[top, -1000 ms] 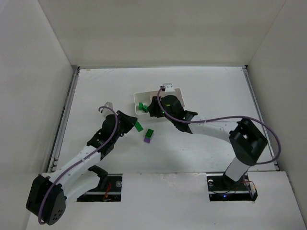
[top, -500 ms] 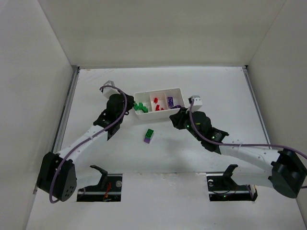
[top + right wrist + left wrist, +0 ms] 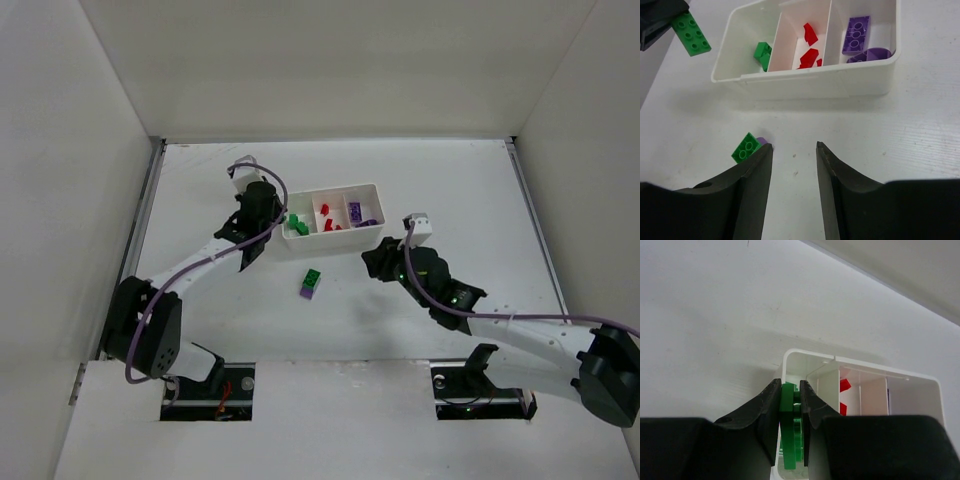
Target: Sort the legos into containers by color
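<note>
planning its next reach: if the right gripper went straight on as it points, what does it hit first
Probably the tray's near wall, past bare table; the loose green brick sits just left of the right gripper's line.

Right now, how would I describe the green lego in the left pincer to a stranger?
Find the white tray on the table. At its left end the left pincer grips a green lego edgewise; it alone is held, not lying down.
</note>
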Tool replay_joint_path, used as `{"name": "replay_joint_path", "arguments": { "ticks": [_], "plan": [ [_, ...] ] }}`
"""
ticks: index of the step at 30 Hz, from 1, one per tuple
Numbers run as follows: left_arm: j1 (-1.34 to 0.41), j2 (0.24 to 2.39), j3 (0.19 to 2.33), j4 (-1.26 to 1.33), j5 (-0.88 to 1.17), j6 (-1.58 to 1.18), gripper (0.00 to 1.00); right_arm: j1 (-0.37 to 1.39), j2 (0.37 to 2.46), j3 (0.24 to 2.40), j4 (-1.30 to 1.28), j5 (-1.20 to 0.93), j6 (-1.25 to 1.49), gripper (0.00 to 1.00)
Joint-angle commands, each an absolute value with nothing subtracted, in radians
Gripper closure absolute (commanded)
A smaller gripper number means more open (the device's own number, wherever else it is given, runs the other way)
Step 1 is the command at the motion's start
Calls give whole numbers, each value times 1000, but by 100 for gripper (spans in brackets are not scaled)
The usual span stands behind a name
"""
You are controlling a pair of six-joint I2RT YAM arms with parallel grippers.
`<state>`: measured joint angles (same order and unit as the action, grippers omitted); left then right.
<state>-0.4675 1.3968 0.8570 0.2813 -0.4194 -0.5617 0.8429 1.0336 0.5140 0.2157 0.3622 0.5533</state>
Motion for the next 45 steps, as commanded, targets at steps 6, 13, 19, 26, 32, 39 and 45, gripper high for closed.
{"name": "replay_joint_path", "arguments": {
  "ticks": [6,13,19,26,32,39,45],
  "plan": [
    [-510,1477,943,368,-460,-472,89,893,1086,551,247,394,537,51],
    [-539,1603,1003,393,-460,-416,80,907,1114,561,247,388,532,35],
    [-547,1585,1000,394,-465,-425,50,975,1222,598,291,383,529,18],
    [-562,1364,849,390,-474,-488,45,1105,1399,719,285,452,532,19],
    [-562,1132,594,344,-495,-623,47,1144,1575,869,172,550,601,16],
    [-551,908,407,244,-508,-713,47,1153,1729,1031,-37,670,735,21],
    [-548,854,345,235,-500,-721,47,1153,1798,1134,-135,675,758,26]
  ]
}}
